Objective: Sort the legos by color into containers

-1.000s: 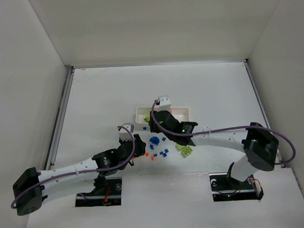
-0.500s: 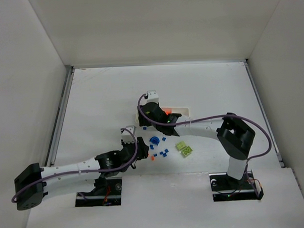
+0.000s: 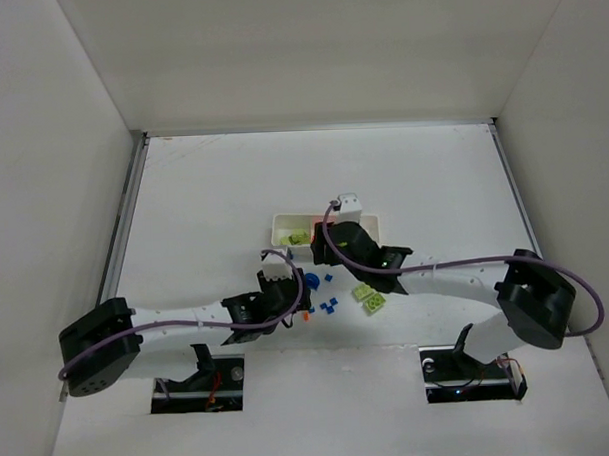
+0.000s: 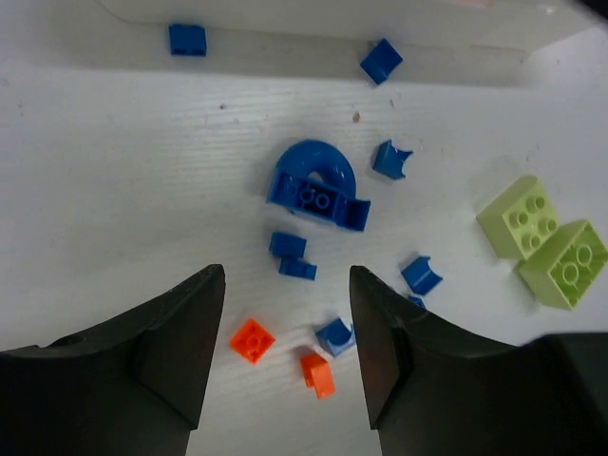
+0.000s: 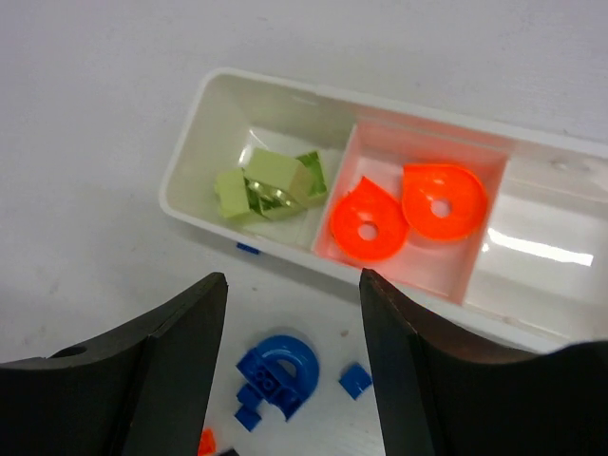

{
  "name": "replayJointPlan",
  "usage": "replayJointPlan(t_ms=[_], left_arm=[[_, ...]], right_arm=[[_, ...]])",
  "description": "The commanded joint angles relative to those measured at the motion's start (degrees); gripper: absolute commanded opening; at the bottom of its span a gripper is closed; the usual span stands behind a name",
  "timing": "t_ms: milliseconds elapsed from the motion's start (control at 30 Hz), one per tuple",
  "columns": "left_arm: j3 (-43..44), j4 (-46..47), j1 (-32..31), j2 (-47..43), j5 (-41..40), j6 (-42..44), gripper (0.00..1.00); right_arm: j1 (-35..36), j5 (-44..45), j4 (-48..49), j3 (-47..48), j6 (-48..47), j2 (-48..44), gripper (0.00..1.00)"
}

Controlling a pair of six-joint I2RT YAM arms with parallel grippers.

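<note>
White table: green legos, orange legos are sitting in your tray; mostly blue legos are lying outside; left gripper, right gripper are gaping empty.

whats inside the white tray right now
In the tray, the left compartment holds lime green bricks, the middle two round orange pieces. The third compartment shows no bricks, but its far end is out of frame.

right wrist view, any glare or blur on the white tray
Right wrist view: a bright glare streak in the end compartment of the long white plastic tray; lime green bricks and orange round pieces are sharp; the right gripper, close up, looks soft.
</note>
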Motion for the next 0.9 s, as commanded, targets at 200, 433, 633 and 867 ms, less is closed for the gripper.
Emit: replayJointPlan(t_ms=[200,433,633,867], left_arm=[[4.8,9.7,4.2,8.6,2.0,3.8,0.53],[6.3,11.3,6.0,11.3,4.0,4.7,0.48],[6.9,11.0,6.4,13.2,4.0,4.5,0.45],[7.7,9.5,6.3,15.7,4.0,4.3,0.43]], right_arm=[[-0.2,1.4,5.2,-13.4,3.7,-14.0,0.64],[-0.1,1.5,5.3,-18.2,4.2,-19.3,0.64],[-0.7,1.6,5.3,-20.7,4.6,-23.3,0.64],[-0.9,1.6,4.7,-22.1,4.7,-26.4,0.64]])
